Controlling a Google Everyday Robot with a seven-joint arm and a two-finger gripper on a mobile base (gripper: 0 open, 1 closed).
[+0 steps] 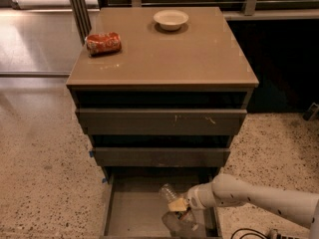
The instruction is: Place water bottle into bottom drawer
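The bottom drawer (130, 210) is pulled open below the cabinet, and its flat grey floor shows. My gripper (178, 206) reaches in from the right, over the drawer's right half. It is shut on the clear water bottle (169, 192). The bottle is tilted, with its neck up and to the left and its lower part down near the drawer floor. I cannot tell whether the bottle touches the floor.
The two upper drawers (160, 121) are slightly out above the open one. On the cabinet top (199, 54) lie a crushed red-orange can (103, 43) at the left and a white bowl (171, 19) at the back. Speckled floor surrounds the cabinet.
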